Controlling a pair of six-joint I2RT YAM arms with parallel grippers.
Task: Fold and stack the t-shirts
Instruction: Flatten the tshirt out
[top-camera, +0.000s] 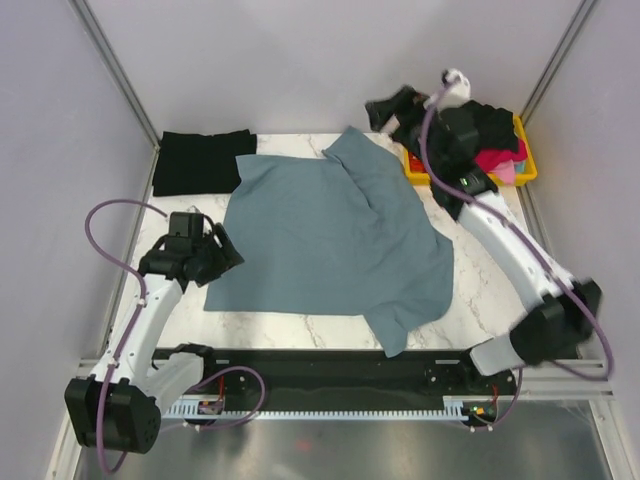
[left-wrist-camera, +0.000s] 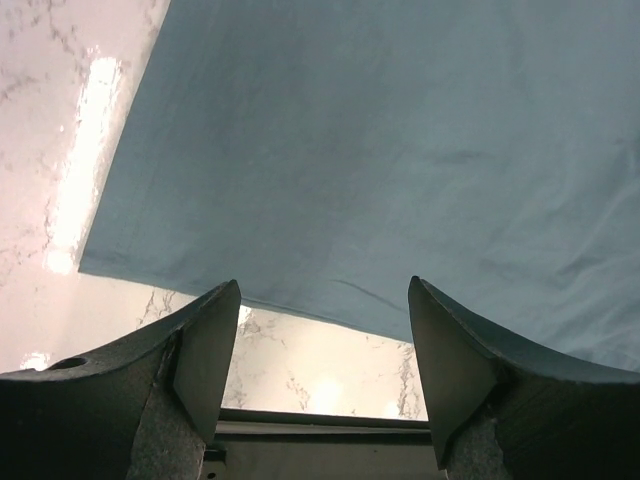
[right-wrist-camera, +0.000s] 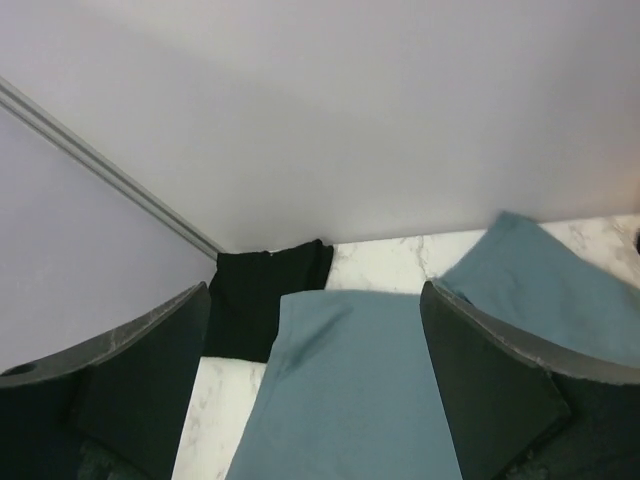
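A slate blue-grey t-shirt (top-camera: 330, 235) lies spread across the middle of the marble table, with a fold ridge running down its right half. My left gripper (top-camera: 228, 252) hangs open at the shirt's left edge. In the left wrist view the shirt (left-wrist-camera: 400, 150) has its hem just beyond the open gripper (left-wrist-camera: 325, 300), nothing between the fingers. My right gripper (top-camera: 392, 108) is raised over the shirt's far corner, open and empty. In the right wrist view the gripper (right-wrist-camera: 315, 330) points level at the back wall, with the blue shirt (right-wrist-camera: 350, 400) low in the view. A folded black t-shirt (top-camera: 200, 160) lies at the back left, and shows as a black t-shirt (right-wrist-camera: 260, 300) in the right wrist view.
A yellow bin (top-camera: 527, 170) at the back right holds a black garment (top-camera: 495, 125) and a pink-red one (top-camera: 497, 158). Grey walls close the table on three sides. The right arm (top-camera: 500, 240) stretches along the table's right side.
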